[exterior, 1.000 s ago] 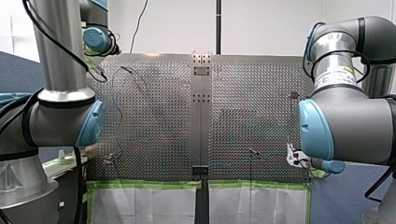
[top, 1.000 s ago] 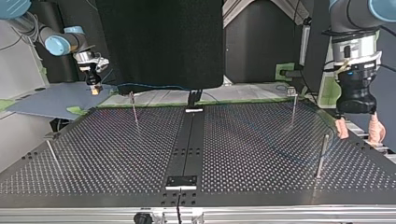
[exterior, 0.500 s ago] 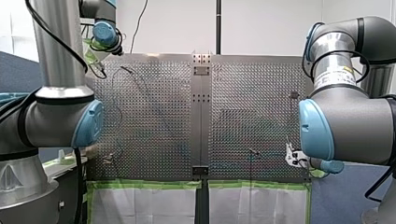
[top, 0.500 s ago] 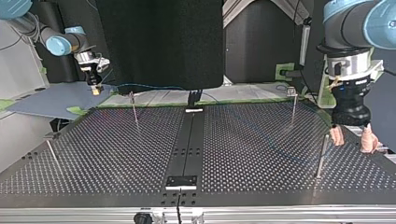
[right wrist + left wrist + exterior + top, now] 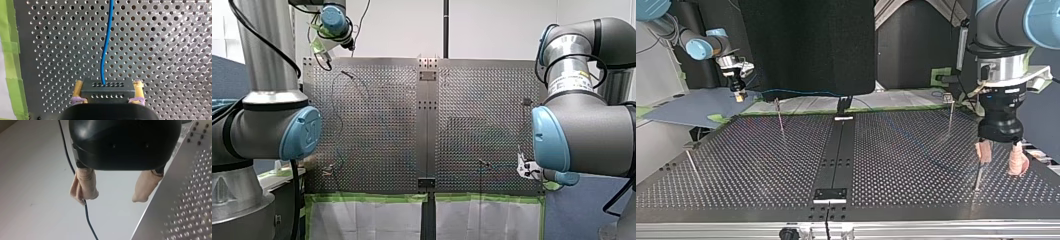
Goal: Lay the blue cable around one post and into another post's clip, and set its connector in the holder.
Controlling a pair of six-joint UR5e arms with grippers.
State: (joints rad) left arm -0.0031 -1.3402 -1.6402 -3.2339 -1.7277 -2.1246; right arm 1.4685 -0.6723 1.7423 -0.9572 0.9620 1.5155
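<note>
In the right wrist view my right gripper (image 5: 107, 98) is shut on a dark connector block (image 5: 106, 88), its yellow pads on either side. The blue cable (image 5: 105, 50) leaves the block and runs ahead over the perforated plate. At the top view's far left the same gripper (image 5: 739, 94) hangs beyond the table's far edge, and the cable (image 5: 801, 92) stretches from it behind a thin post (image 5: 779, 114). My left gripper (image 5: 1001, 164) stands open with beige pads at that view's right, beside another post (image 5: 979, 170). Its fingers (image 5: 85, 185) hold nothing.
Two more thin posts stand on the plate, one at the back right (image 5: 950, 112) and one at the front left (image 5: 692, 162) of the top view. A dark centre strip (image 5: 836, 155) carries small plates. Green tape (image 5: 372, 198) edges the table in the front view.
In the top view my left gripper has come down and leftward from the table's right edge to the front right post, still open. My right gripper has stayed put with the connector.
</note>
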